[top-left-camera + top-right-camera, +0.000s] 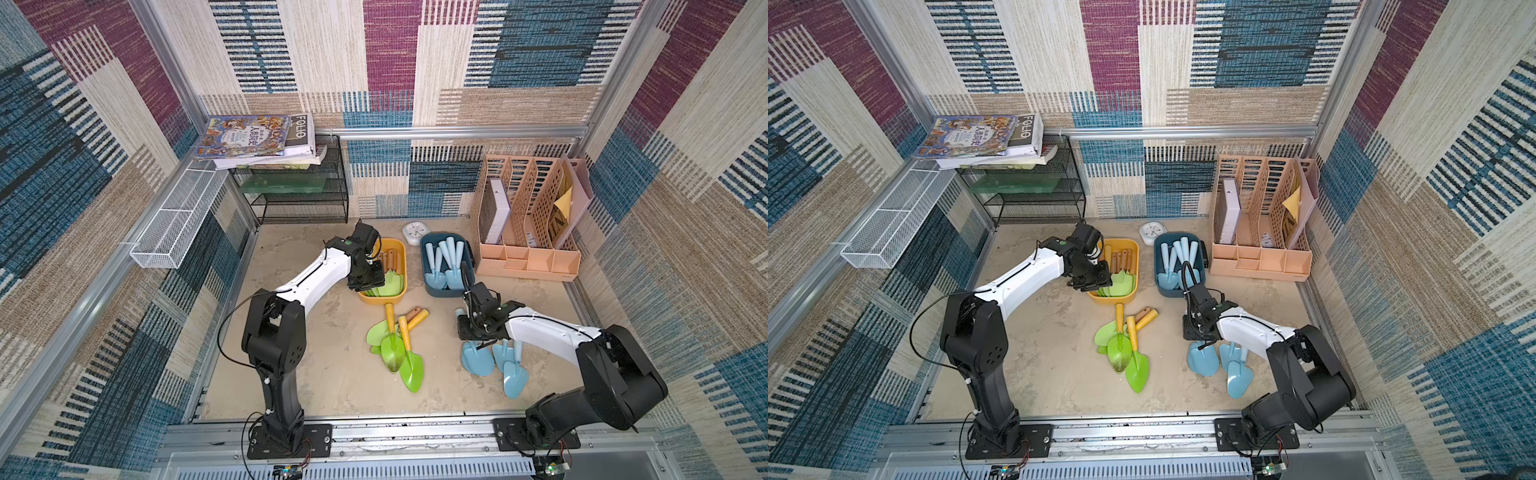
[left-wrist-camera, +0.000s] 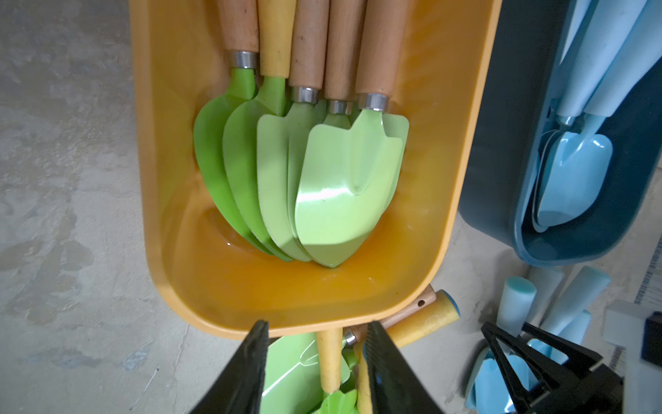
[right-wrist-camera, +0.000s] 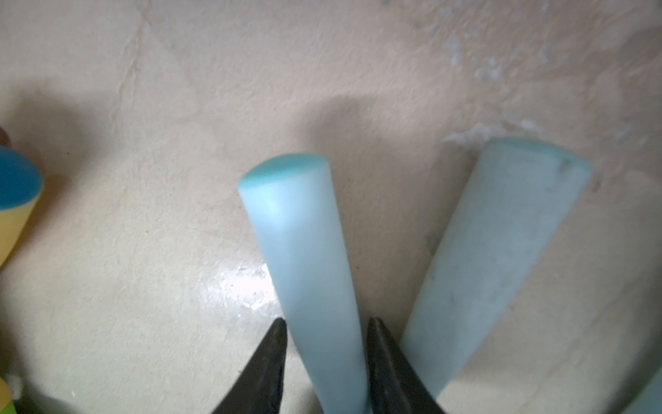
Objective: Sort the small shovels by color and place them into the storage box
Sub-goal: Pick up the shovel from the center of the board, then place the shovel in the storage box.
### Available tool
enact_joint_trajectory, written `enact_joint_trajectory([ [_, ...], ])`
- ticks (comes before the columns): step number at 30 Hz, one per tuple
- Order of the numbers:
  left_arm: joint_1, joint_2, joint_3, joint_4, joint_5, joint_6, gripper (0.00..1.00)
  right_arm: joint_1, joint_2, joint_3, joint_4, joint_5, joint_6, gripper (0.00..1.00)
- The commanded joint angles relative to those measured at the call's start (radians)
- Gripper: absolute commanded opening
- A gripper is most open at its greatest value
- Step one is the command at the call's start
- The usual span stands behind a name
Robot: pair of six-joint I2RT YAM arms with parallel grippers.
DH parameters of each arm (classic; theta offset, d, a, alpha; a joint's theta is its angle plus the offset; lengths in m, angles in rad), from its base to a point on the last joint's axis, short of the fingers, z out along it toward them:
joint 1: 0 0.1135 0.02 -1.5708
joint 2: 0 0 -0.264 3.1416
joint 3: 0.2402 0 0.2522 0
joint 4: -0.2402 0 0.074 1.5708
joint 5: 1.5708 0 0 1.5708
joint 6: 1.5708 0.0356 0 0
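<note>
Several green shovels [image 2: 333, 186] lie side by side in the yellow storage box [image 1: 405, 266], and several light blue shovels [image 1: 446, 262] fill the dark blue box [image 1: 424, 266]. More green shovels [image 1: 395, 345] lie heaped on the floor in front of the yellow box. My left gripper [image 2: 317, 324] hangs open and empty over that box's near end [image 1: 368, 282]. A few light blue shovels [image 1: 515, 376] lie on the floor to the right. My right gripper [image 3: 326, 319] is down among them, jaws closing around one light blue handle [image 3: 304, 251]. Another blue handle [image 3: 501, 251] lies beside it.
A white clock [image 1: 413, 232] stands behind the two boxes. A peach desk organizer [image 1: 528, 232] fills the back right corner. A black wire rack [image 1: 299, 195] with books [image 1: 249, 137] on top stands at the back left, beside a white mesh basket [image 1: 178, 216].
</note>
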Motion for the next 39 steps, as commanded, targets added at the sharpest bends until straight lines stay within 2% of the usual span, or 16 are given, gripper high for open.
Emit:
enact_joint_trajectory([
  [1,0.000,-0.001,-0.002,-0.010,-0.001,-0.001,0.47,0.000,0.001,-0.006,0.019,-0.002,0.010,0.36],
  [4,0.001,-0.001,-0.007,-0.010,-0.004,-0.002,0.47,-0.003,-0.008,-0.003,0.018,0.004,0.009,0.23],
  [7,0.000,0.001,-0.010,-0.007,-0.004,-0.005,0.47,-0.006,-0.031,0.005,0.018,0.008,-0.004,0.18],
  [12,0.000,0.004,-0.006,-0.008,-0.006,-0.007,0.47,-0.013,-0.097,0.006,0.041,0.000,-0.027,0.16],
  [19,0.001,0.011,-0.008,-0.005,-0.009,-0.010,0.47,-0.065,-0.178,0.087,-0.065,0.195,0.036,0.16],
  [24,0.001,0.012,-0.007,-0.005,-0.016,-0.012,0.47,-0.126,-0.181,0.211,-0.068,0.206,-0.013,0.16],
  [29,0.000,0.004,-0.017,-0.005,-0.030,-0.012,0.47,-0.167,-0.061,0.381,0.005,0.131,-0.108,0.17],
  [39,0.001,-0.043,-0.065,-0.030,-0.082,-0.020,0.47,-0.178,0.410,0.836,0.019,-0.008,-0.262,0.17],
])
